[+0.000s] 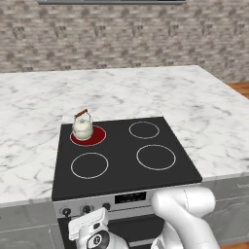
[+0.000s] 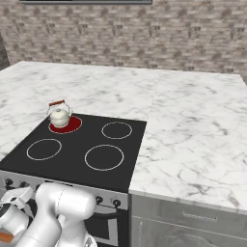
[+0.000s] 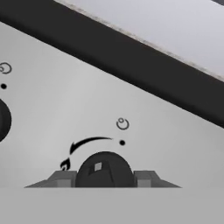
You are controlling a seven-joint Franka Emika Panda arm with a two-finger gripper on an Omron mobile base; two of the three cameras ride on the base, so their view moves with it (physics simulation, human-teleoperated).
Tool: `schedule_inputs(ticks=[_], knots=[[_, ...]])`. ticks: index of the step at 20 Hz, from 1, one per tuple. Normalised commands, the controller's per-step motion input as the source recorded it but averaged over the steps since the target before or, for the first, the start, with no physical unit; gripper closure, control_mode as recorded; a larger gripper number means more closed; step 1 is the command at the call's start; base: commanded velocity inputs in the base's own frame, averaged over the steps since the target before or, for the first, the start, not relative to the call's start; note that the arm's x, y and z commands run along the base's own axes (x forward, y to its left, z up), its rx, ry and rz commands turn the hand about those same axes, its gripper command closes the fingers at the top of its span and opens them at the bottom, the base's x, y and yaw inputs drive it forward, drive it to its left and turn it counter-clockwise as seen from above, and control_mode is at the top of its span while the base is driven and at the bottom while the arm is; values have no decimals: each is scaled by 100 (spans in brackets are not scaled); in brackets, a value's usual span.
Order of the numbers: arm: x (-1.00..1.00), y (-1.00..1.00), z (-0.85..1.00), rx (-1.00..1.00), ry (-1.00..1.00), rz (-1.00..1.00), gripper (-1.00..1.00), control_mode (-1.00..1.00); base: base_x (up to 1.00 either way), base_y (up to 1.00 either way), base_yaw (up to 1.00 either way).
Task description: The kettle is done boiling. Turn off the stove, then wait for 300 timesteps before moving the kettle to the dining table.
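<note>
While the burner [image 1: 88, 136] under the kettle [image 1: 82, 127] glows red, we clench the gripper [image 3: 104, 177] on the knob [image 3: 104, 169]; at 6 o'clock, slipping fingers [image 3: 146, 178] leave the stove [image 1: 124, 155] on.

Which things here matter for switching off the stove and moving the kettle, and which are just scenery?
Job: kettle on the glowing red burner; stove; knob between the end effector fingertips.
Scenery: marble counter; brick wall; three unlit burners.

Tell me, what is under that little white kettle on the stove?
The kettle sits on the back-left burner, glowing red while the other three rings stay dark. The kettle covers part of the red disc, so its middle cannot be seen on the stove.
</note>
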Motion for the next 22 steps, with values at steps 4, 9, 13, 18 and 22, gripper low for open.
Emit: schedule_inputs(ticks=[4,9,13,18,22], knots=[[0,0,-4,32,0,0,100,-100,0,0,0],[1,0,-8,32,0,0,100,-100,0,0,0],[2,-1,-8,33,0,0,100,-100,0,0,0],[3,0,-8,33,0,0,100,-100,0,0,0],[1,-1,-8,34,0,0,100,-100,0,0,0]])
